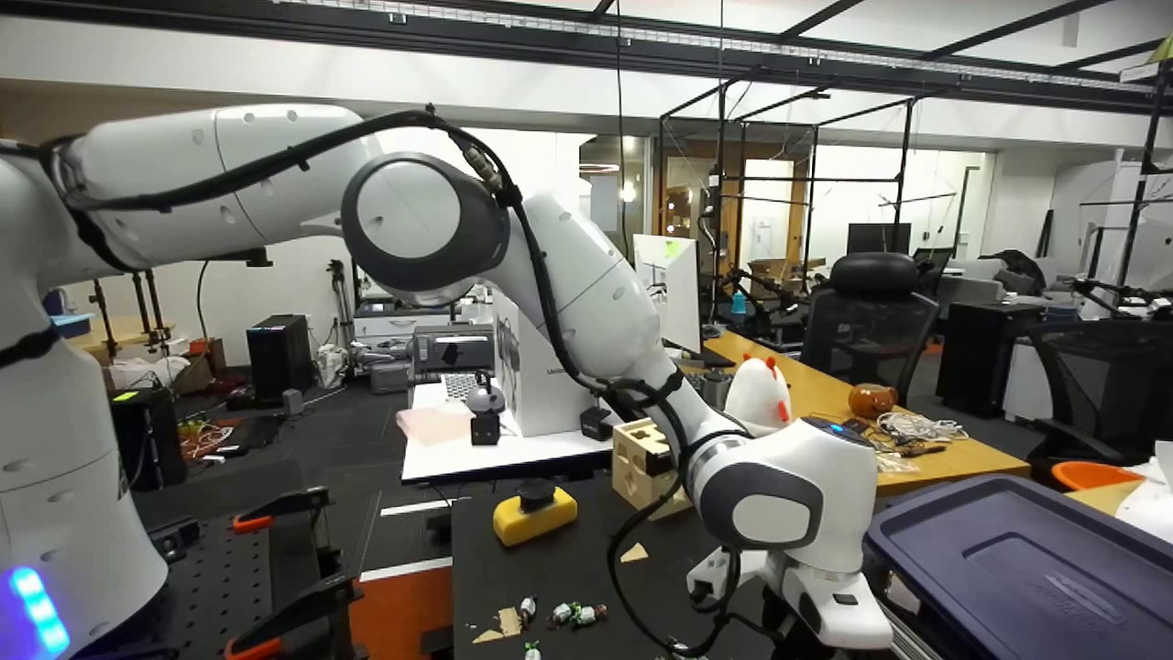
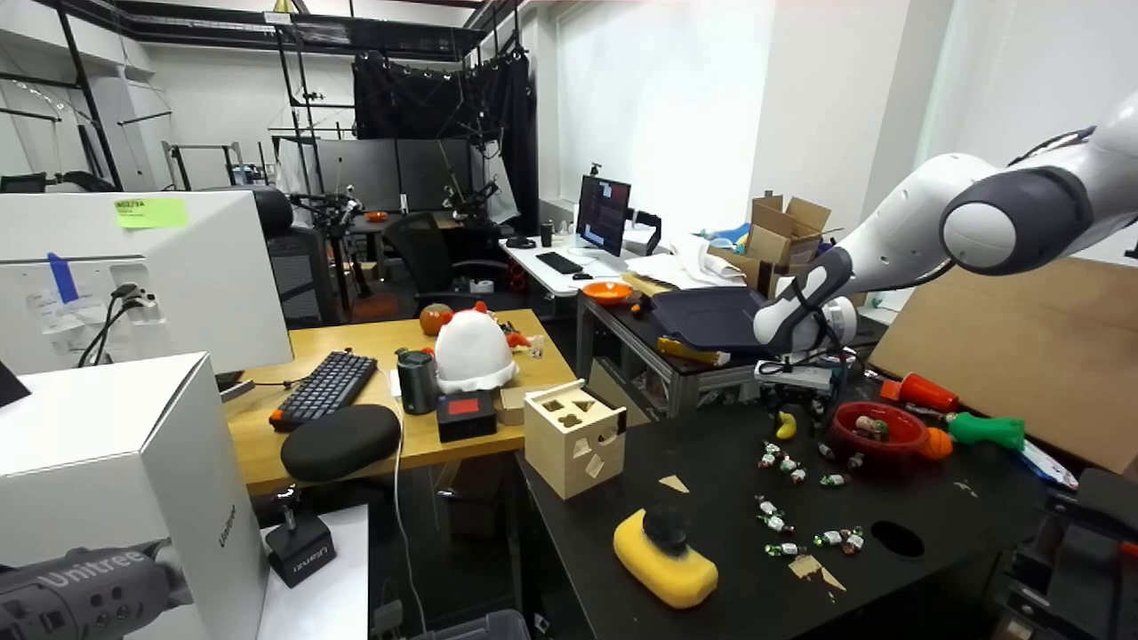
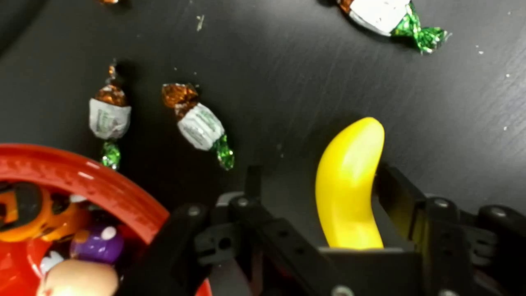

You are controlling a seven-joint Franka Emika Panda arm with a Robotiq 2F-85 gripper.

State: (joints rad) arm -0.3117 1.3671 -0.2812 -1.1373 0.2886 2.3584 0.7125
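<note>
Black flecked tabletop (image 3: 271,74) beneath black two-finger gripper (image 3: 321,181). Fingers apart; glossy yellow curved toy banana (image 3: 349,185) between them, closer to one, contact unclear. Glossy red round bowl (image 3: 119,193) just beside gripper; twist-wrapped white, brown and green foil candies (image 3: 201,126) ahead. Step, judged: lining up grasp. Next move likely calls for centring, then closing on banana.

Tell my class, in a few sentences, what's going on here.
A Franka Panda arm has its open pincer low over a black table, straddling a yellow toy banana. The banana lies on the table, not gripped. Wrapped candies are scattered nearby, and a red bowl holding what look like small toys stands close beside the pincer.
</note>
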